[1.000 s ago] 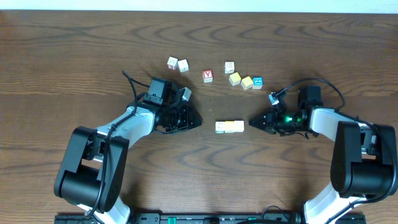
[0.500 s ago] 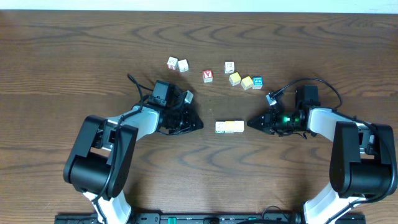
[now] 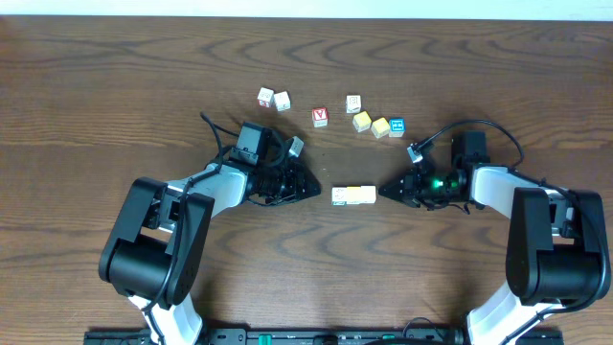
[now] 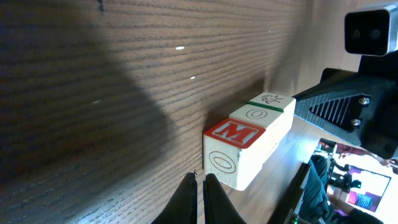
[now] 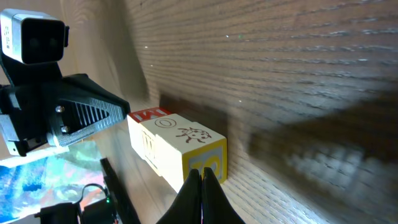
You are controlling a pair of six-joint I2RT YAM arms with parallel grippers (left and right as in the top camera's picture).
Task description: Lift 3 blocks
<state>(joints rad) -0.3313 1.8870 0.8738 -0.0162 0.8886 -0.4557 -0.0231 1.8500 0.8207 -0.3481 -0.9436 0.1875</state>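
The row of three alphabet blocks (image 3: 353,195) lies end to end, flat on the bench (image 3: 115,77), about midway between its left and right edges. We see our left tool (image 3: 316,191) clenched on nothing, tip just beside the row's left end, and our right tool (image 3: 384,190) clenched empty at the right end; contact there we cannot tell.

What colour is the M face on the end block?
Red; the block shows best in left wrist view.

Wooden table (image 3: 96,77) carries a row of blocks (image 3: 353,195) and scattered cubes (image 3: 380,126)
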